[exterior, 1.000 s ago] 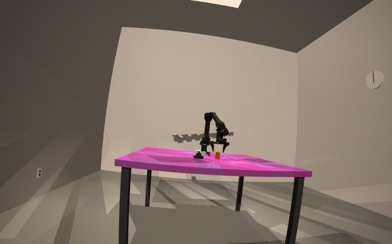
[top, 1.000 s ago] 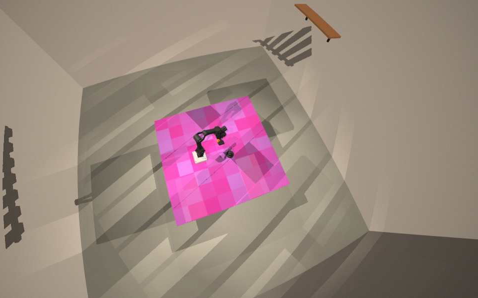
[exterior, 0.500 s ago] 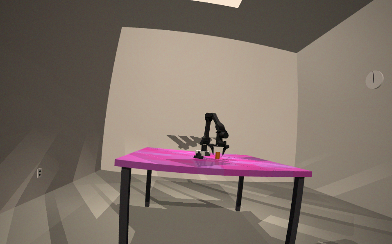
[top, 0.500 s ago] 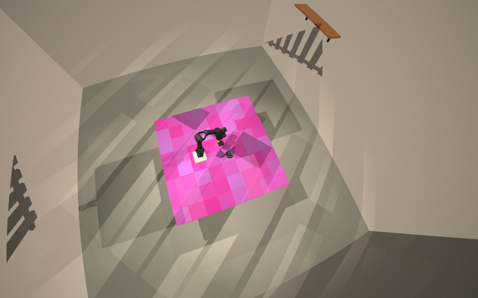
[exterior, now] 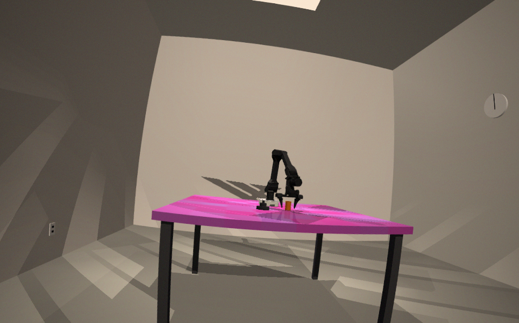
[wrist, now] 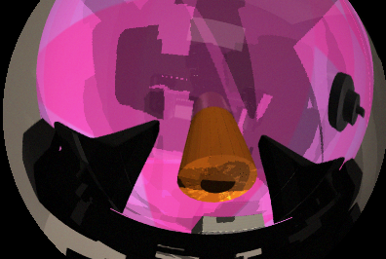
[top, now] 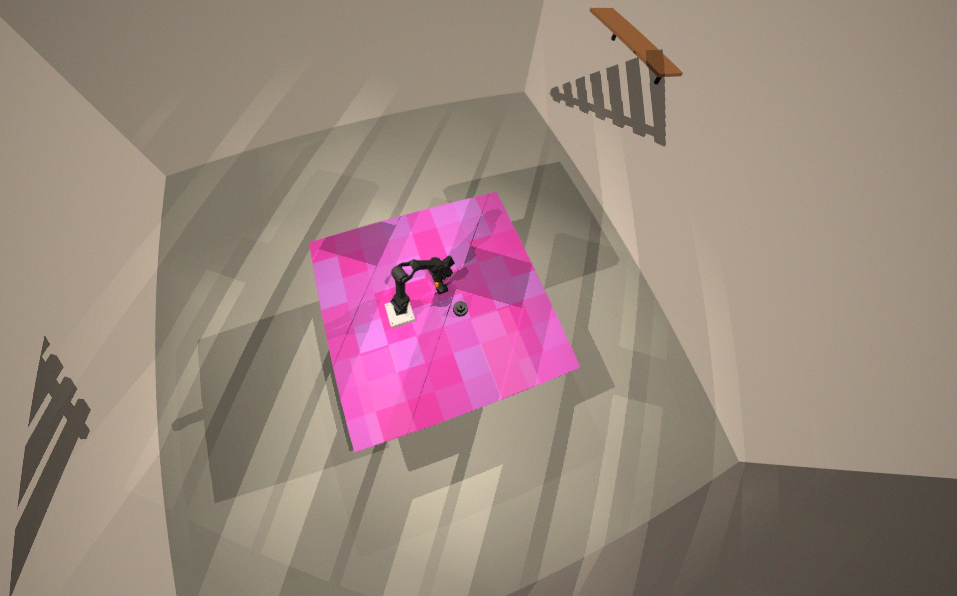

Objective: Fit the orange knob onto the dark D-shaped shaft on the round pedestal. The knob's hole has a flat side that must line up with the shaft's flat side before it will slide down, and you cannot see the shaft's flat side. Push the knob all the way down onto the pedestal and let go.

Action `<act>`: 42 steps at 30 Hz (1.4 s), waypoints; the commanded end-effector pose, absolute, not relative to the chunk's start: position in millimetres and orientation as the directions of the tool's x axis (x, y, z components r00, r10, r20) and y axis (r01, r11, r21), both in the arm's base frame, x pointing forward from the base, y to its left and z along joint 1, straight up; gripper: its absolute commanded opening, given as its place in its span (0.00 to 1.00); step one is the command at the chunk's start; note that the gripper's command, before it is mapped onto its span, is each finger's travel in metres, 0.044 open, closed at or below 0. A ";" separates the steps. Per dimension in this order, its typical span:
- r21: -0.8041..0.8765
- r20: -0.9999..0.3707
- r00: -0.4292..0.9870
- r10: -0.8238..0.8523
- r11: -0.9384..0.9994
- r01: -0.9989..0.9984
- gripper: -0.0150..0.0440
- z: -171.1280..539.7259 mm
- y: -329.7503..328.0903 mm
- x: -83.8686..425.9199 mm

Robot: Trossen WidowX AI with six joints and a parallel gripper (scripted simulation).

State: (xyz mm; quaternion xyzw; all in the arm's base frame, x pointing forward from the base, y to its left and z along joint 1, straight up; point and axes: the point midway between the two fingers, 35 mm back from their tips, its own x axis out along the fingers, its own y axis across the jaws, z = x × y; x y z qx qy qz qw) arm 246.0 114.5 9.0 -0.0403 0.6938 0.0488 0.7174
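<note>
The orange knob (top: 436,284) (exterior: 288,205) (wrist: 214,139) stands upright on the table, its dark hole facing up in the wrist view. My gripper (exterior: 288,207) (wrist: 212,133) is open, its fingers on either side of the knob with a gap at each side. The dark round pedestal (top: 460,308) (exterior: 262,207) (wrist: 341,101) stands apart from the knob, to the right in the wrist view, with its thin shaft (wrist: 361,112) bare. The shaft's flat side cannot be made out. In the top view the gripper partly hides the knob.
The arm's white base plate (top: 400,316) (exterior: 272,203) (wrist: 234,222) is on the pink checkered table (top: 385,414) (exterior: 333,227). The pedestal is on the side of the knob towards the left in the exterior view. Dark shadows cross the table top.
</note>
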 end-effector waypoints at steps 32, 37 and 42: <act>0.005 -0.999 0.031 0.010 0.991 -0.132 0.25 99.6 116.3 251.1; 0.005 -0.999 0.031 0.009 0.991 -0.132 0.25 131.0 113.9 245.6; 0.005 -0.999 0.031 0.009 0.991 -0.132 0.25 146.7 112.0 241.6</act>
